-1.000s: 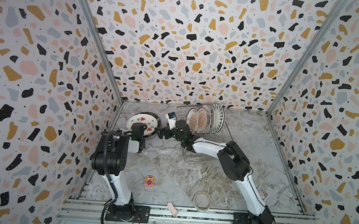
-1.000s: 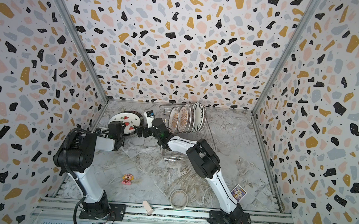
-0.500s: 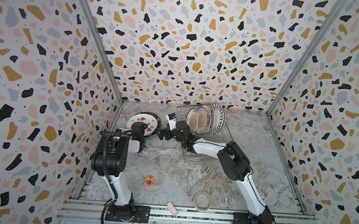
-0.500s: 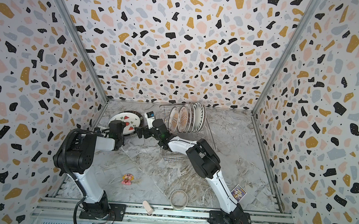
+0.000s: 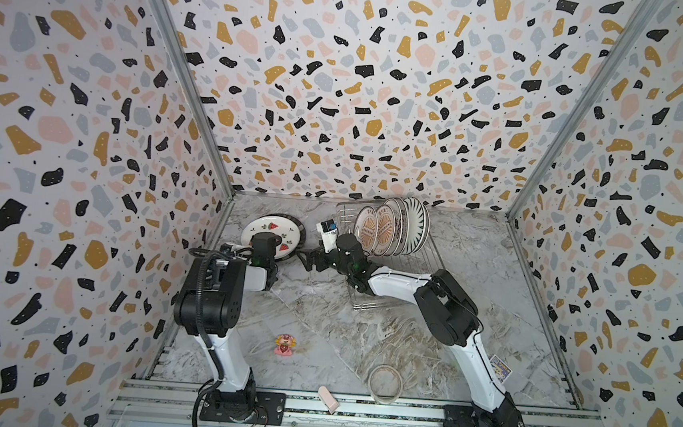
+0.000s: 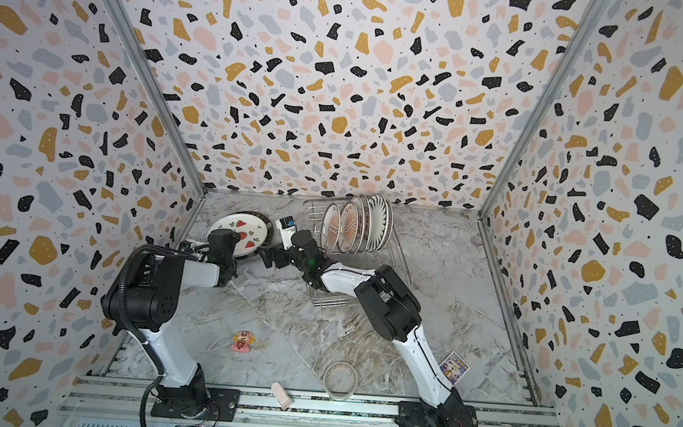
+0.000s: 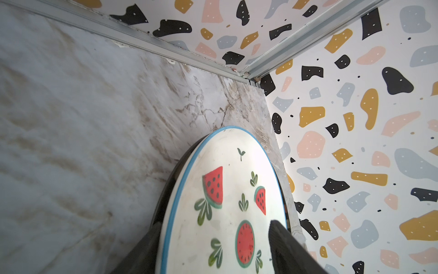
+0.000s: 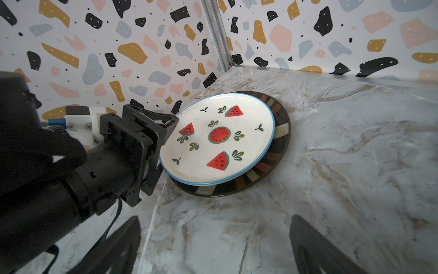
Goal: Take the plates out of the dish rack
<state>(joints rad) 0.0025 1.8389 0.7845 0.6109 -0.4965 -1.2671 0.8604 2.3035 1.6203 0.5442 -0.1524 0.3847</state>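
While my left claw (image 8: 167,144) straddles the rim of the watermelon plate (image 8: 220,135), pinching or not I cannot tell, that plate lies on a dark striped plate (image 8: 279,132) at the far left corner of the table (image 8: 355,142). I should back out level; my right claw (image 8: 213,249) gapes empty.

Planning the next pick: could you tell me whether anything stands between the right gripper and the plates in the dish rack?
Nothing visible does. The open right gripper hangs beside the dish rack, the nearest plate just behind its wrist, though the gripper points away from it.
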